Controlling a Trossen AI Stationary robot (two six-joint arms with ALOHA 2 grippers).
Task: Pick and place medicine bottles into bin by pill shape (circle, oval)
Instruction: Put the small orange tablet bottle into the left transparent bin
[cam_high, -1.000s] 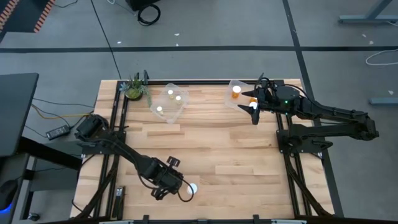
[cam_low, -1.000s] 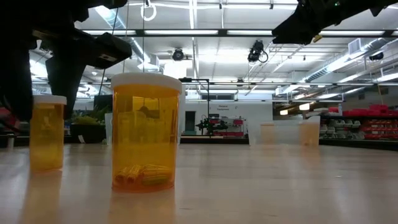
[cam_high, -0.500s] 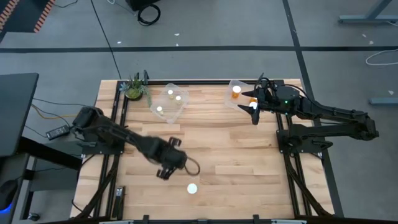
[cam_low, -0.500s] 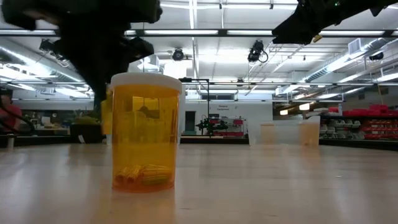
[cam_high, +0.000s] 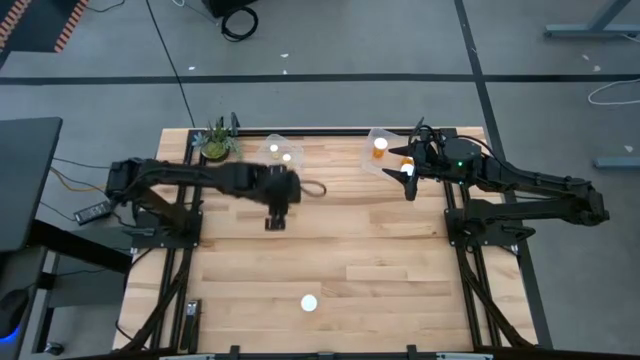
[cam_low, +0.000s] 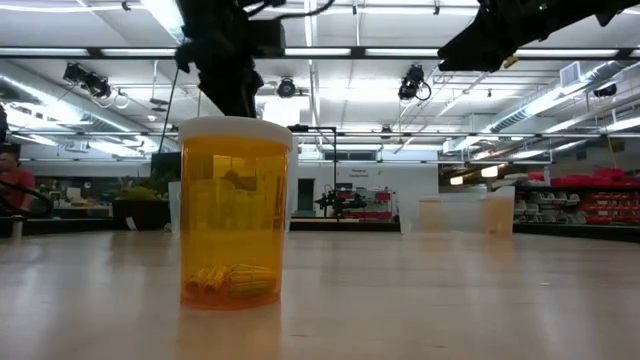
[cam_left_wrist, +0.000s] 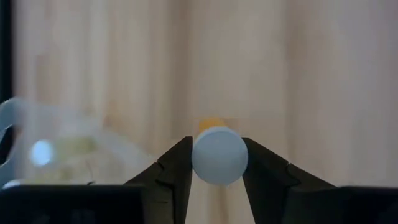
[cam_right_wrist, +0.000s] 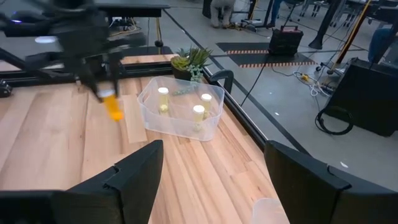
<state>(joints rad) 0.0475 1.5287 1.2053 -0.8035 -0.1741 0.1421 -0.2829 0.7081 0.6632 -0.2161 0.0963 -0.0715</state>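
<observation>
My left gripper (cam_high: 273, 212) is above the table just near of the left clear bin (cam_high: 262, 172), shut on a small amber bottle with a white cap (cam_left_wrist: 219, 155). The bottle shows in the right wrist view (cam_right_wrist: 112, 107), hanging under the dark gripper. Another amber bottle (cam_high: 309, 302) stands upright on its base near the table's near edge and fills the low view (cam_low: 235, 215). The left bin holds three bottles (cam_right_wrist: 198, 115). My right gripper (cam_high: 408, 176) is open and empty beside the right clear bin (cam_high: 378, 160), which holds two orange bottles (cam_high: 380, 147). My left gripper pinches the bottle at its white cap (cam_left_wrist: 198, 163), one finger (cam_left_wrist: 174, 171) on each side of the cap's round wall. The cap's flat top faces the wrist camera and the amber body (cam_left_wrist: 211, 124) points away. The bottle (cam_right_wrist: 114, 111) hangs below the fingers, lifted clear.
A green potted plant (cam_high: 216, 141) stands at the far left corner beside the left bin. Black frame rails (cam_high: 190, 190) run along the table's left and right sides. Bare wood lies between the two bins and in the table's middle.
My left gripper has risen from the near edge beside the standing bottle and swung toward the far edge, up to the left bin. It has carried the second bottle along, lifted clear of the table. The other bottle stays in place.
</observation>
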